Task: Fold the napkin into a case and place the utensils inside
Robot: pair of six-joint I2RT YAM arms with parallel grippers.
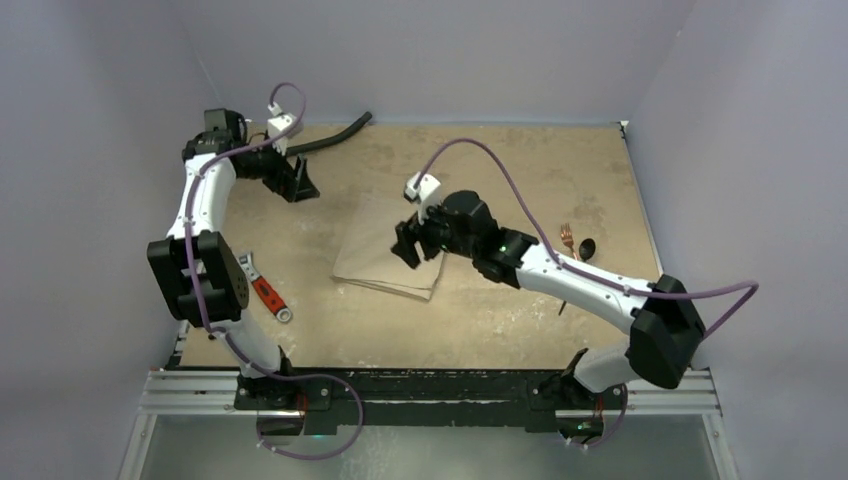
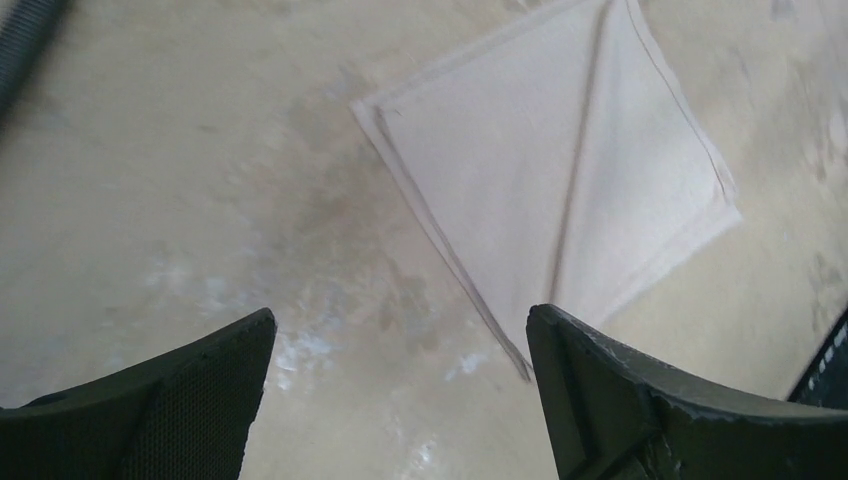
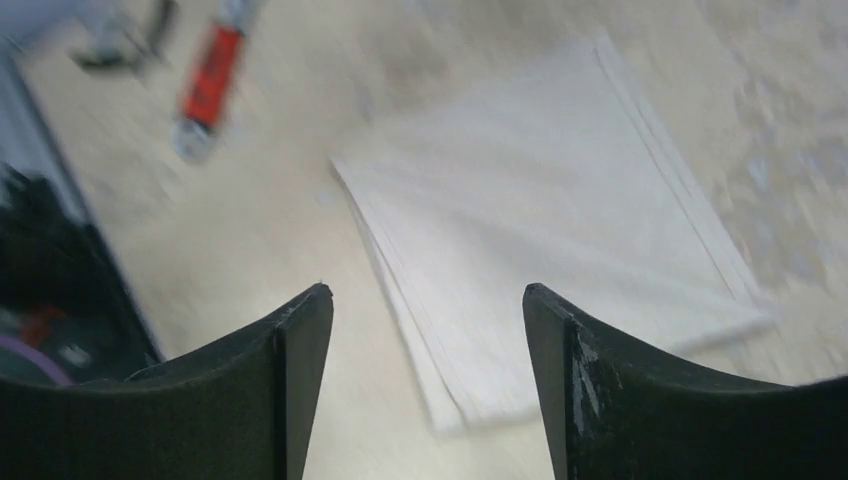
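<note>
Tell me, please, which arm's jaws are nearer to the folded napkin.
Right. On the right arm, the jaws hang above the napkin's right half. On the left arm, the jaws sit off its far-left corner, beside the black hose, clear of the cloth.

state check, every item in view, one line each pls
napkin: folded, flat on table, not held
fork: on table right of napkin, not inside
spoon: beside fork, not inside
wrench: lying on table, untouched
hose: lying at far edge
left gripper: open, empty
right gripper: open, empty, over napkin
</note>
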